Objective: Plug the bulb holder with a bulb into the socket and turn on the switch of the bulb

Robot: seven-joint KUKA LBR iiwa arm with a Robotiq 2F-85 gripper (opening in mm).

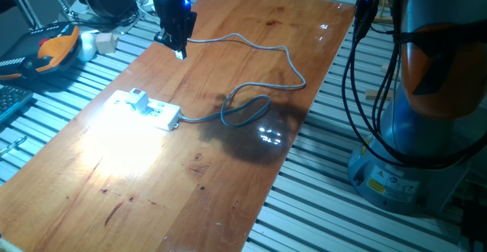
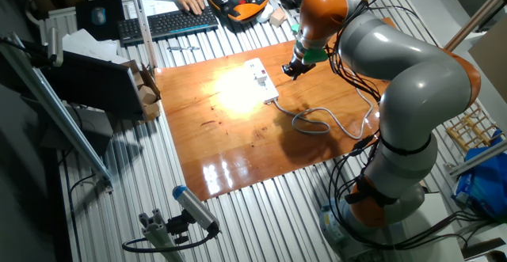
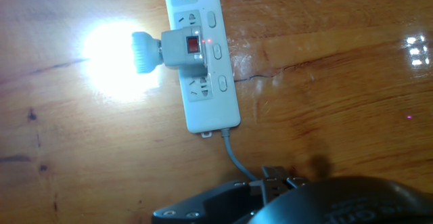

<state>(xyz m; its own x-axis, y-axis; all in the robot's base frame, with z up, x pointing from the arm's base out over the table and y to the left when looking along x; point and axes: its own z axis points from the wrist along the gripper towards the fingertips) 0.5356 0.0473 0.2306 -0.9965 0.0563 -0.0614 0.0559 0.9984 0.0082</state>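
One long flat white power-strip socket [image 3: 201,61] lies on the glossy wooden counter [image 1: 228,168]. One small white boxy bulb holder [image 3: 188,48] sits plugged in, bulb glowing. My claw [image 1: 174,36] hangs shut above, empty. Ribbed metal surrounds the counter.

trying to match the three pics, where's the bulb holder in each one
One fixed view: the bulb holder sits on the socket, left of centre.
The other fixed view: the holder is a small bump on the strip, upper centre.
Hand view: top centre, bulb glowing leftward.
Shared landmark: the grey cable.
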